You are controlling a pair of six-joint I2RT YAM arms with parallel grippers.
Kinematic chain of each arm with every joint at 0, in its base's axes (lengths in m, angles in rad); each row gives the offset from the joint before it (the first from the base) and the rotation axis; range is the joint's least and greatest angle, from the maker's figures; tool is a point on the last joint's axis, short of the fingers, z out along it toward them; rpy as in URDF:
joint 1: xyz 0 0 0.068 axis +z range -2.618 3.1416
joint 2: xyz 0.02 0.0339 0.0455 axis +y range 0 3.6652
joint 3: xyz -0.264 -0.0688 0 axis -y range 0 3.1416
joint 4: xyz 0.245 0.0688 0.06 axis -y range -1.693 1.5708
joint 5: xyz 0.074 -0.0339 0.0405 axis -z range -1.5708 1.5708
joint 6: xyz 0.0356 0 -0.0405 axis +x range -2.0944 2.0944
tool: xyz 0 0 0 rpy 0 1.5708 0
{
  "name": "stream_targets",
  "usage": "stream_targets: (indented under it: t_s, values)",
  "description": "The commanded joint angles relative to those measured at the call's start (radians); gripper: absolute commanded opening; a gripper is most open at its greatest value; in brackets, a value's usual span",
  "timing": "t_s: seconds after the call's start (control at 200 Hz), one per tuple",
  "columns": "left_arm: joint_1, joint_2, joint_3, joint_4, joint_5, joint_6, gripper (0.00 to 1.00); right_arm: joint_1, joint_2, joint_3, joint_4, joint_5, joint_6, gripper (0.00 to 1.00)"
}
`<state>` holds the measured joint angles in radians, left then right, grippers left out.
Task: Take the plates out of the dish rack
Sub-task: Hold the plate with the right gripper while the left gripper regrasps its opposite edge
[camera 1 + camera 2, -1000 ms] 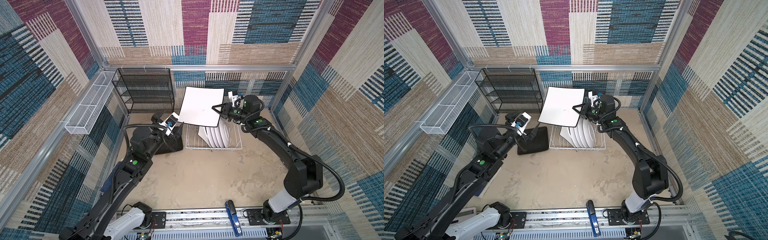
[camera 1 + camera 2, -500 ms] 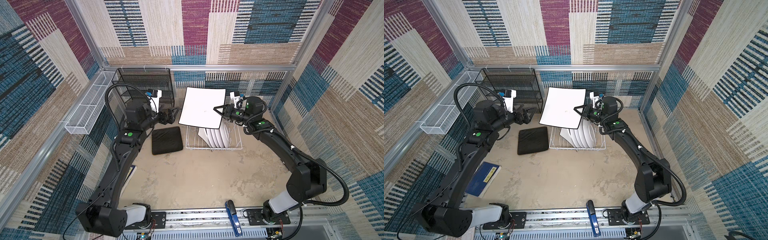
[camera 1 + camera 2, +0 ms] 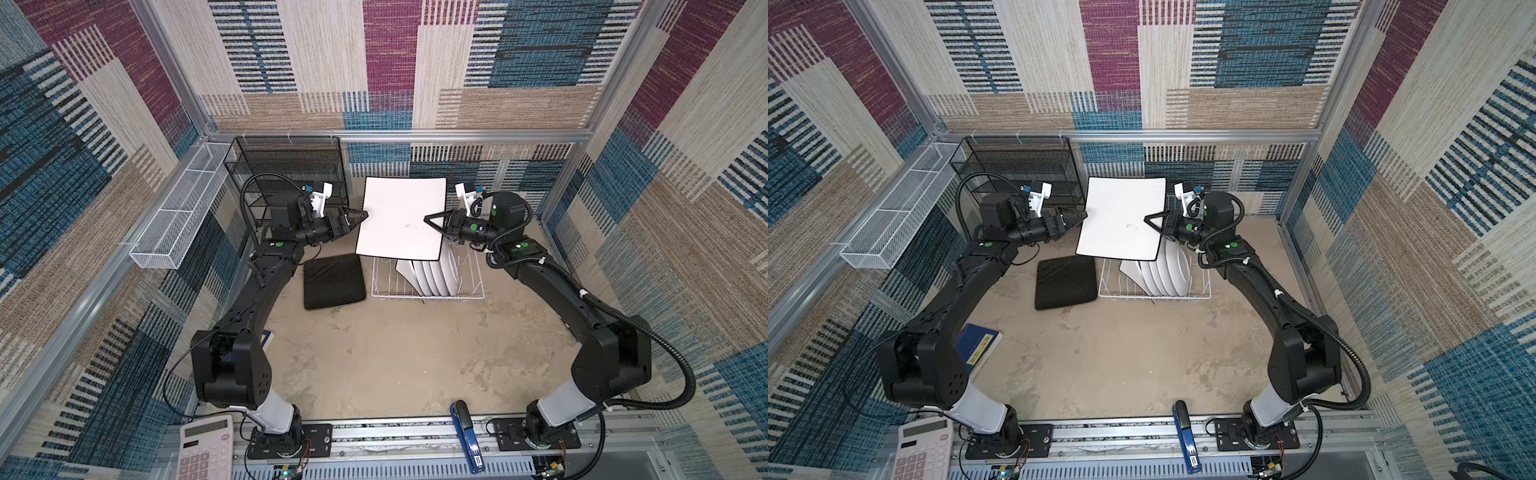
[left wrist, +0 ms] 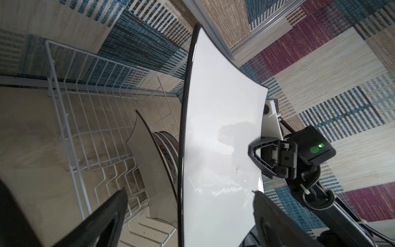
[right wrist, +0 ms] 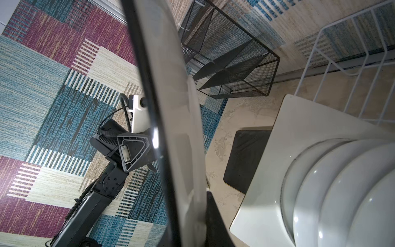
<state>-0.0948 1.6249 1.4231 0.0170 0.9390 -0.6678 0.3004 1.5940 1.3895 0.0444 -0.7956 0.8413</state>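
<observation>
Roughly face-up square plate (image 3: 401,224), lengthwise front-to-back

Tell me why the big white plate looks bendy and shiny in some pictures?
In the left wrist view the wide lens probably bends the square plate into a curve, and light glints off its glossy face; in the right wrist view the square plate sits so close that its dark edge blurs; in a top view it looks almost flat and evenly lit.
</observation>
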Motion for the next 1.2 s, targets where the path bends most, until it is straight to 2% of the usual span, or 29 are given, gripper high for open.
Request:
stream_targets:
  t_s: [0.0,0.13,0.24,0.701,0.942,1.197]
  values:
    - [-0.009,0.043,0.014,0.133,0.131,-0.145,0.91,-0.002,0.006,0.018,0.163,-0.057,0.002,0.0]
    - [-0.024,0.073,0.026,0.136,0.175,-0.149,0.87,-0.002,0.025,0.031,0.16,-0.08,0.005,0.0]
    - [-0.034,0.083,0.033,0.135,0.208,-0.149,0.8,0.0,0.036,0.035,0.161,-0.086,0.002,0.0]
    - [-0.04,0.085,0.004,0.184,0.274,-0.176,0.32,0.004,0.07,0.054,0.158,-0.125,-0.013,0.0]
    - [-0.04,0.106,0.002,0.196,0.273,-0.198,0.19,0.012,0.081,0.056,0.143,-0.129,-0.021,0.0]
    - [-0.037,0.095,0.002,0.204,0.275,-0.202,0.0,0.013,0.078,0.046,0.136,-0.112,-0.03,0.0]
